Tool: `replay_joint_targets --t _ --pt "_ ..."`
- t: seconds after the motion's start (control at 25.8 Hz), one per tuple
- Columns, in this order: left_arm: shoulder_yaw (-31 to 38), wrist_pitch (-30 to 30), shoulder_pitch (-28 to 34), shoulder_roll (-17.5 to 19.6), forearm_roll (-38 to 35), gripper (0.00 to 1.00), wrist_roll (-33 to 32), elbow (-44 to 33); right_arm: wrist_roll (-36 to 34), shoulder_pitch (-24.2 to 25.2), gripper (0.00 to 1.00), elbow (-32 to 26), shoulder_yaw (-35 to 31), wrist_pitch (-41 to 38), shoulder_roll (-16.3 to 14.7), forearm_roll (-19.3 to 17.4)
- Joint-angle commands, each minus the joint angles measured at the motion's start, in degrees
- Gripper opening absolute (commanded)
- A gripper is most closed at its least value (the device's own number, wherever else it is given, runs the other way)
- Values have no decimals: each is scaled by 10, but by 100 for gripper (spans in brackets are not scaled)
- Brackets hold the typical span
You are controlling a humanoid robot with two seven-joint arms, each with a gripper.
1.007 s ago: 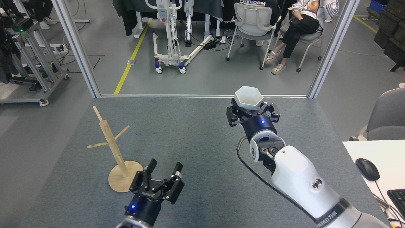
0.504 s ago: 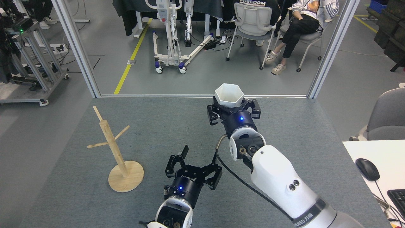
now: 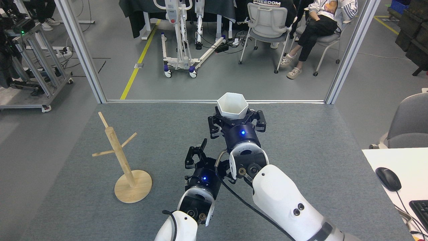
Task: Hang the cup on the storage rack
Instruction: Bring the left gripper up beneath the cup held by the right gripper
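The right gripper [image 3: 234, 117] holds the cup [image 3: 232, 105] upright, mouth up, above the far middle of the grey surface [image 3: 301, 157]; its fingers are pinched in on the cup's lower body from both sides. The left gripper [image 3: 209, 157] hangs just beside and below the right wrist, empty; one dark finger [image 3: 194, 155] sticks up on its left side while the rest is hidden behind the right arm, but it is spread wide open. The rack [image 3: 122, 160] stands well apart to the left, its post leaning a little, pegs bare, round base flat on the surface. A person [image 3: 317, 26] sits on a chair beyond the frame.
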Motion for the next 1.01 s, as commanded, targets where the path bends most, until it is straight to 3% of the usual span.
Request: replay_joint_targets --t 0.0,0.62,0.97 --pt "1 3 -11 0 -1 98 -5 6 2 6 5 -5 0 4 -1 7" --pt "3 8 -56 0 5 98 -4 42 3 19 6 -5 -23 3 1 6" --pt "-1 -46 0 0 7 99 -3 -22 3 20 6 -5 -23 3 2 6"
